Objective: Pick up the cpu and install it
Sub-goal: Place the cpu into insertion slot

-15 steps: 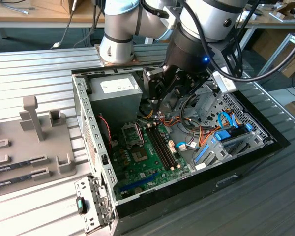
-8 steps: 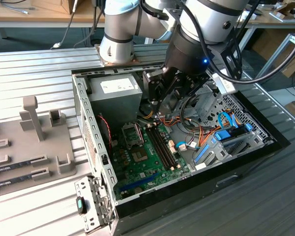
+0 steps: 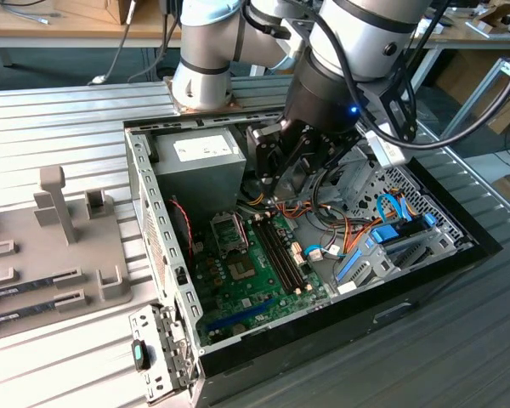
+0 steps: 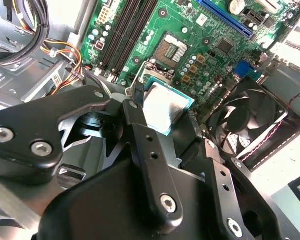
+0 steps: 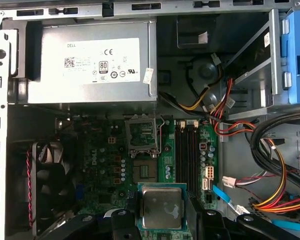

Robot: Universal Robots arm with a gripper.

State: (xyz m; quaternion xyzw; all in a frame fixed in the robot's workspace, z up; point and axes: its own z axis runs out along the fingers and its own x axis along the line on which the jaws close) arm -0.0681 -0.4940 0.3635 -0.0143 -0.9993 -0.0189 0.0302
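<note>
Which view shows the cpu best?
The first wrist view: the cpu faces the camera squarely, its silvery top clear. The second wrist view shows it tilted, partly behind the end effector gripping it. Exterior view: end effector over the case.

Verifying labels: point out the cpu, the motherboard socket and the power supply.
cpu [image 5: 161,207]: first wrist view, its silvery top.
motherboard socket [image 5: 142,172]: first wrist view, its open middle.
power supply [image 5: 90,62]: first wrist view, its white label.

Surface: ribbed grey metal table [image 3: 68,110] | Behind: wooden desk [image 3: 59,25] with dangling cable [image 3: 121,42] | Floor: dark [image 3: 51,64] | Light: even
</note>
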